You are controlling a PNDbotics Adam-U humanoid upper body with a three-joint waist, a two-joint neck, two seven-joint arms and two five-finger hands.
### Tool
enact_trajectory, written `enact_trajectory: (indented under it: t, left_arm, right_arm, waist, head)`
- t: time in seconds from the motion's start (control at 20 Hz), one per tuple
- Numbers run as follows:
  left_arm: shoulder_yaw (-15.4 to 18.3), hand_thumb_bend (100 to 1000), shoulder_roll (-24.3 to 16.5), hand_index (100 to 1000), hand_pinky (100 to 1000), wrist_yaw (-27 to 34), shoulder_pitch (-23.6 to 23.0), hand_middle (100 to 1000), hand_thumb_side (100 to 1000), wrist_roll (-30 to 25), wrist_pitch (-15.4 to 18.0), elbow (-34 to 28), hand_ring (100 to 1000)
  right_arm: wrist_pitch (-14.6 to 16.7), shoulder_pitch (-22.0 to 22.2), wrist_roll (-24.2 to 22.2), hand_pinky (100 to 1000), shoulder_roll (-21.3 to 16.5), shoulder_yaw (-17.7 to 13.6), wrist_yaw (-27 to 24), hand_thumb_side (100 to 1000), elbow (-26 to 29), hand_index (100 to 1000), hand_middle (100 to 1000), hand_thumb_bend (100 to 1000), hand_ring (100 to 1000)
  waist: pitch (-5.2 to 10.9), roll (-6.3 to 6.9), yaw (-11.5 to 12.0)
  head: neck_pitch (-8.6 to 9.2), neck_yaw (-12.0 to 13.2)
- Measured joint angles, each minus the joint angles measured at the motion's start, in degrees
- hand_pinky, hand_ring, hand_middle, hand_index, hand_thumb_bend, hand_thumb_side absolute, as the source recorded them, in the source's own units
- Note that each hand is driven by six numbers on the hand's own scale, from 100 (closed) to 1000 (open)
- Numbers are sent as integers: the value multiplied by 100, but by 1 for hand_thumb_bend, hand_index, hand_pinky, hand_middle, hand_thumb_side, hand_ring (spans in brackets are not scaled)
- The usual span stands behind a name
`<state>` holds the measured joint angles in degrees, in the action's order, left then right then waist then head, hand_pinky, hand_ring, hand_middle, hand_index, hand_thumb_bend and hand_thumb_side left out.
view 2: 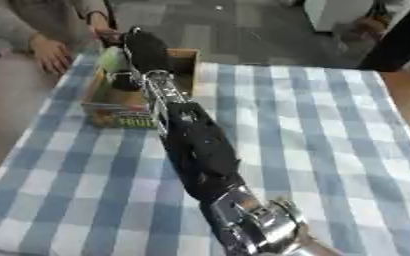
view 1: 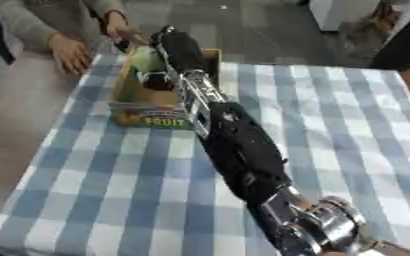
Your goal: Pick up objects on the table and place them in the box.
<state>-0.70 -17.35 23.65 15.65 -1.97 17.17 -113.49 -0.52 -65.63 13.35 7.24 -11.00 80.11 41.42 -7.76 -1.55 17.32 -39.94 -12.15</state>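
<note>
A cardboard box (view 1: 128, 92) with a "FRUIT" label on its near wall stands at the table's far left. My right arm reaches from the lower right across the table, and my right hand (view 1: 180, 47) hangs over the box's far right part. Over the box, the hand holds a pale green rounded object (view 1: 145, 61), with a dark shape (view 1: 158, 80) just in front of it. I cannot tell whether that shape belongs to the hand. My left hand does not show.
The table wears a blue and white checked cloth (view 1: 331, 125). A person's hand (view 1: 125, 33) is at the box's far corner and another hand (view 1: 68, 52) rests by the table's far left edge. A wooden surface (view 1: 7, 125) borders the cloth on the left.
</note>
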Motion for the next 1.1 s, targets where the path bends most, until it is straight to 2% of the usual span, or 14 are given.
enact_trajectory:
  t: [0.05, 0.2, 0.4, 0.65, 0.75, 0.85, 1.1]
  left_arm:
    - [-1, 100, 0, 631, 594, 0, 1, 576, 212, 0, 0, 0, 533]
    - [-6, 100, 0, 631, 594, -1, 4, 576, 213, 0, 0, 0, 533]
    - [-8, 100, 0, 631, 594, -1, 37, 576, 212, -1, 0, 0, 533]
    - [-9, 100, 0, 631, 594, -1, 51, 576, 214, -1, 0, 0, 533]
    - [-9, 100, -1, 631, 594, -4, 51, 575, 216, -1, 0, 0, 532]
    - [-9, 100, -3, 631, 594, -9, 52, 575, 215, -1, 0, 0, 532]
    - [-9, 100, -5, 631, 594, -30, 59, 575, 212, -1, 0, 0, 532]
  right_arm:
    - [-1, -4, -23, 456, -20, -17, 10, 301, -32, 565, 516, 220, 530]
    - [83, -9, -156, 496, -111, -79, 84, 292, -164, 578, 545, 211, 560]
    - [226, -4, -296, 505, -293, -232, 231, 281, -360, 573, 543, 205, 562]
    - [291, 7, -292, 522, -407, -320, 345, 265, -490, 567, 556, 208, 572]
    - [299, 3, -292, 545, -464, -337, 400, 266, -538, 585, 578, 251, 598]
    - [307, -52, -298, 564, -620, -341, 506, 261, -639, 595, 594, 263, 619]
    - [409, -147, -303, 598, -876, -304, 918, 259, -855, 609, 618, 278, 656]
  waist:
    - [0, -5, 15]
    - [-2, -31, 106]
    - [-43, -71, 220]
    - [-44, -72, 233]
    - [-44, -107, 236]
    - [-49, -157, 246]
    - [-48, -174, 249]
  head:
    - [11, 0]
    - [31, -2]
    - [81, -14]
    - [87, -25]
    - [101, -26]
    - [128, -24]
    - [134, -16]
